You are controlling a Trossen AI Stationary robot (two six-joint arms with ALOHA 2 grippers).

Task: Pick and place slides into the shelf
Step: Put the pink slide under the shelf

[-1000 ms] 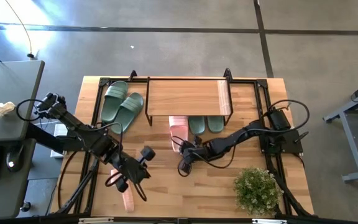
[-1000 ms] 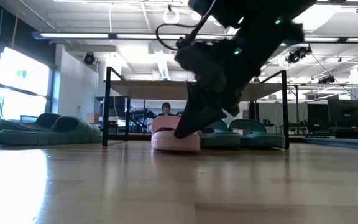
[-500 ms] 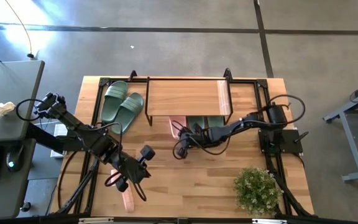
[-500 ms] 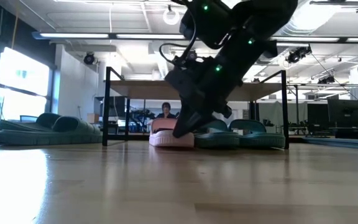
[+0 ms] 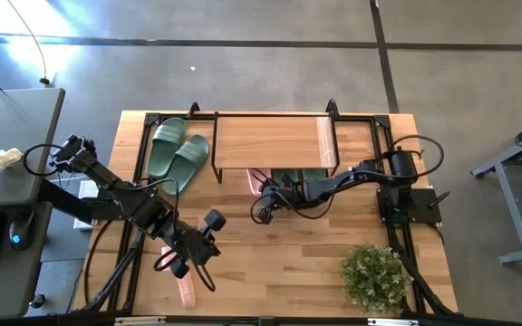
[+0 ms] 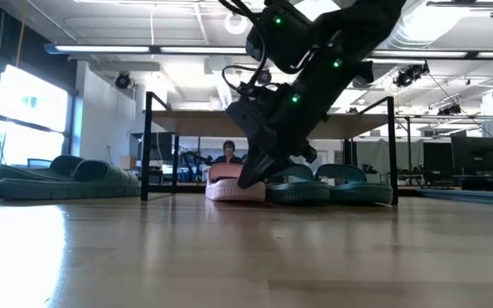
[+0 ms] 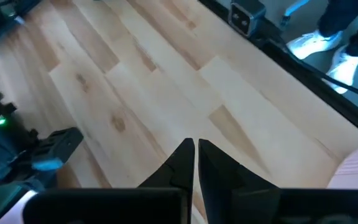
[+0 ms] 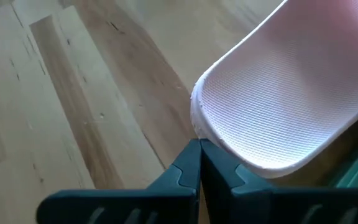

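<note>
Shelf (image 5: 275, 140) part filled, right gripper (image 8: 199, 149) closed at a pink slide (image 8: 284, 99).
Under its plank top sit that ribbed-soled slide and two green slides (image 6: 336, 184); another green pair (image 5: 178, 149) lies left; left gripper (image 7: 195, 147) closed, empty.

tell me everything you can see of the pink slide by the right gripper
The pink slide is pale pink rubber with a finely ribbed footbed and rounded heel. It lies flat on the table, mostly tucked under the shelf, beside a green pair. The shut right gripper presses against its heel edge.
</note>
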